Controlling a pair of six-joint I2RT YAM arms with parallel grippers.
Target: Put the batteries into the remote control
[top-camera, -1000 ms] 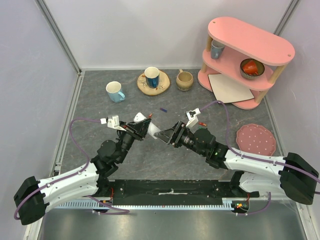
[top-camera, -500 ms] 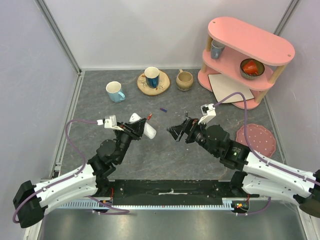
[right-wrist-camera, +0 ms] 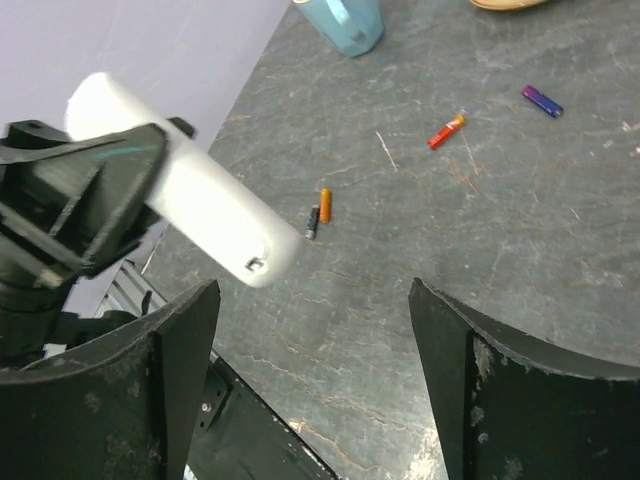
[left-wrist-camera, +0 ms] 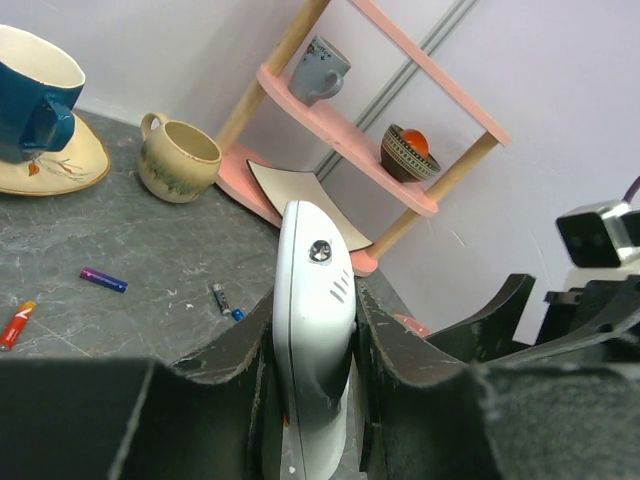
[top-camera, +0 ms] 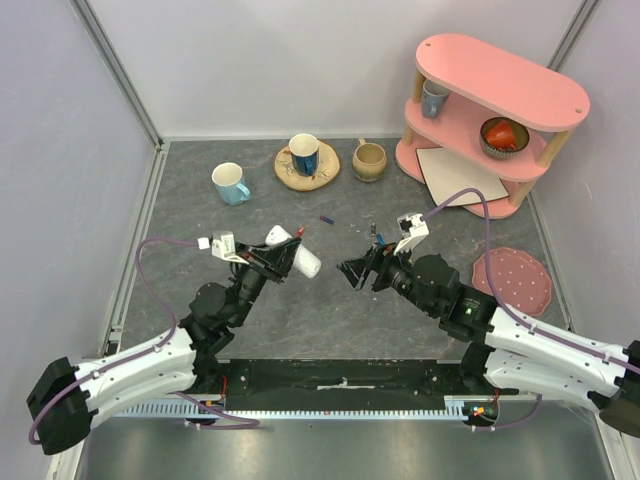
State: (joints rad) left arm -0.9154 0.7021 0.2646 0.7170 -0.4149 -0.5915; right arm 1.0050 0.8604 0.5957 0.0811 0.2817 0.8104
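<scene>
My left gripper [top-camera: 283, 256] is shut on the white remote control [top-camera: 300, 259] and holds it off the table, its free end pointing toward the right arm. In the left wrist view the remote [left-wrist-camera: 313, 300] stands edge-on between the jaws. My right gripper [top-camera: 356, 271] is open and empty, a short gap from the remote's end [right-wrist-camera: 205, 210]. On the table lie a red battery [right-wrist-camera: 446, 130], a blue-purple battery [right-wrist-camera: 541, 100] and a dark grey battery [left-wrist-camera: 225, 299]. An orange cylinder and a dark one [right-wrist-camera: 319, 213] lie under the remote.
At the back stand a light blue mug [top-camera: 231, 183], a blue cup on a saucer [top-camera: 304, 155] and a beige mug [top-camera: 368, 160]. A pink shelf [top-camera: 500, 110] with a cup and a bowl is at the back right. A pink plate [top-camera: 512, 278] lies right.
The right gripper, which was at the remote's end a second ago, has pulled back to the right and stands apart. The left gripper still holds the remote, slightly shifted.
</scene>
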